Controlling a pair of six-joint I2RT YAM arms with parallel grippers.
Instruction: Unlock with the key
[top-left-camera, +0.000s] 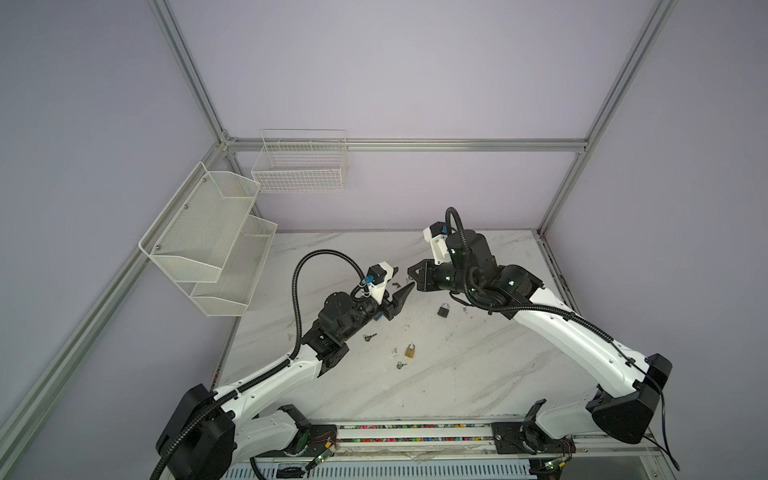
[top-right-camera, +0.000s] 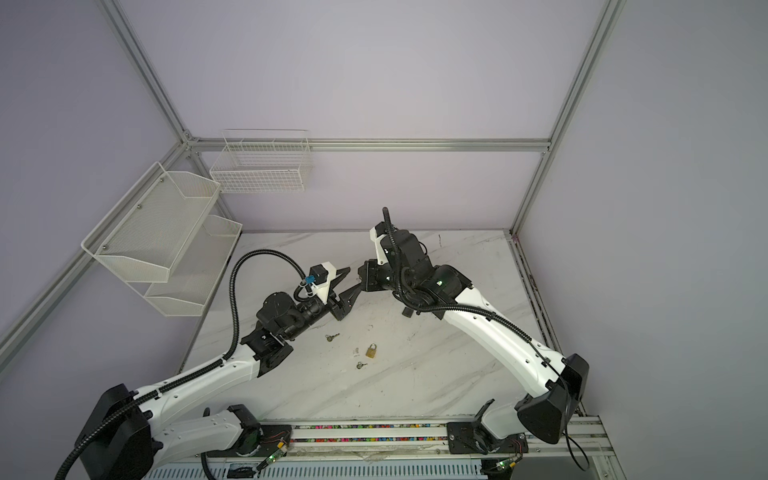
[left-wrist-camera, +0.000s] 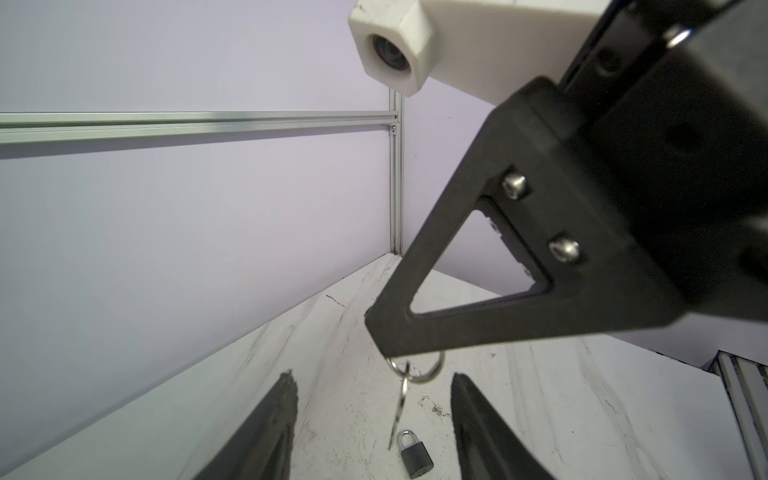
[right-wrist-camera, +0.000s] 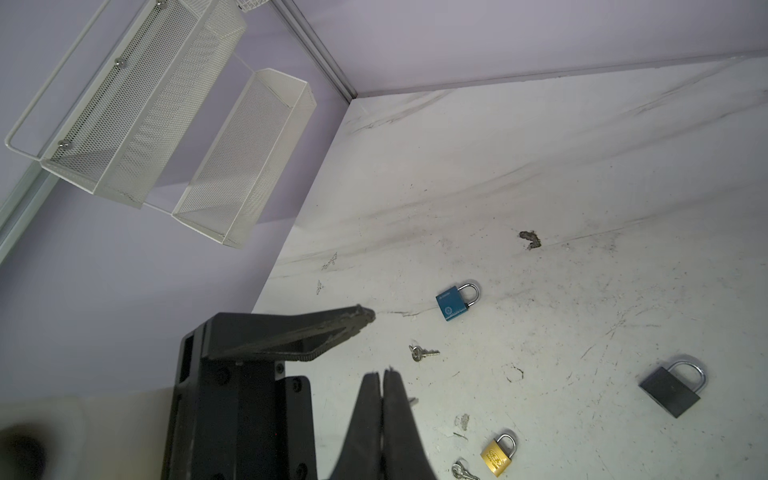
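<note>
My right gripper (right-wrist-camera: 382, 372) is shut on the ring (left-wrist-camera: 417, 371) of a small silver key (left-wrist-camera: 400, 409), which hangs blade-down above the table. In the left wrist view its black finger (left-wrist-camera: 478, 291) fills the upper right. My left gripper (left-wrist-camera: 372, 376) is open, with one finger on either side of the hanging key and not touching it. In a top view the two grippers meet tip to tip, left gripper (top-left-camera: 403, 277) and right gripper (top-left-camera: 410, 272), over the table's far middle. A black padlock (left-wrist-camera: 415, 455) lies on the table below the key.
A blue padlock (right-wrist-camera: 455, 301), a brass padlock (top-left-camera: 410, 351) and two loose keys, one key (top-left-camera: 369, 337) and another key (top-left-camera: 400, 365), lie on the marble table (top-left-camera: 478, 374). White mesh shelves (top-left-camera: 208, 241) and a wire basket (top-left-camera: 301, 166) hang on the walls at the left.
</note>
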